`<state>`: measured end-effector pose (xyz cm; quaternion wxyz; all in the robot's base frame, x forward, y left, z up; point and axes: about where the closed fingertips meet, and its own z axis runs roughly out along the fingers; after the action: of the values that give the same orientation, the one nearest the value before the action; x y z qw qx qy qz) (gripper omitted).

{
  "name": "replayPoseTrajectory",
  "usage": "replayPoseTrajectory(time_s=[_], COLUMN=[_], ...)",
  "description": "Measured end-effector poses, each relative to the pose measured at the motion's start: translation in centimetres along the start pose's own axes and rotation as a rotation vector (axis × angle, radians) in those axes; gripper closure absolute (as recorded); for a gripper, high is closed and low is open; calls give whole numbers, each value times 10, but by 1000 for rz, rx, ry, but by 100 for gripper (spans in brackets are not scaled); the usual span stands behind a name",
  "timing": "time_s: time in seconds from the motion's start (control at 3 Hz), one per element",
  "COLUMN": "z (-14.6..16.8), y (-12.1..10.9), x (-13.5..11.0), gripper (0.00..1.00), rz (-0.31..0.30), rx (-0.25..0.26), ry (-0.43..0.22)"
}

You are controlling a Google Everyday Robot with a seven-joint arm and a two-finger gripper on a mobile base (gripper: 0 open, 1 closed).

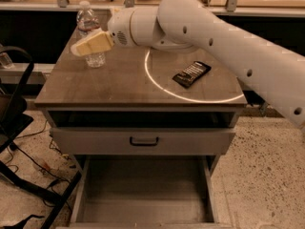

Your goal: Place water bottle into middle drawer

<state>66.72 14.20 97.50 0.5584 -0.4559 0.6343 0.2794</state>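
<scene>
The water bottle (87, 22), clear and ribbed with a white cap, stands upright at the back left of the wooden cabinet top (119, 87). My gripper (91, 44), tan-coloured at the end of the white arm (214, 37), is at the bottle's mid-height and overlaps its lower half from the right. I cannot tell whether it touches the bottle. The middle drawer (143, 194) is pulled out at the bottom of the view, a wide grey box with a bare flat floor. Above it is a closed grey drawer front (143, 140) with a dark bar handle.
A black snack packet (191, 74) lies on the right of the cabinet top, inside a thin white ring (157, 82). A black chair frame and cables (19, 142) stand to the left. Speckled floor (267, 175) lies to the right. A shelf runs behind.
</scene>
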Motion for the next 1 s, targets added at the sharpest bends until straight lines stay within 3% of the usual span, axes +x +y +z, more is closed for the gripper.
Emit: replayPoseTrajectory(time_s=[0.67,1.0], z=[55,65], y=[-39,-52], x=[9,13], gripper=[1,21], rz=[43,54], rx=[-25,-28], ry=[-108,-132])
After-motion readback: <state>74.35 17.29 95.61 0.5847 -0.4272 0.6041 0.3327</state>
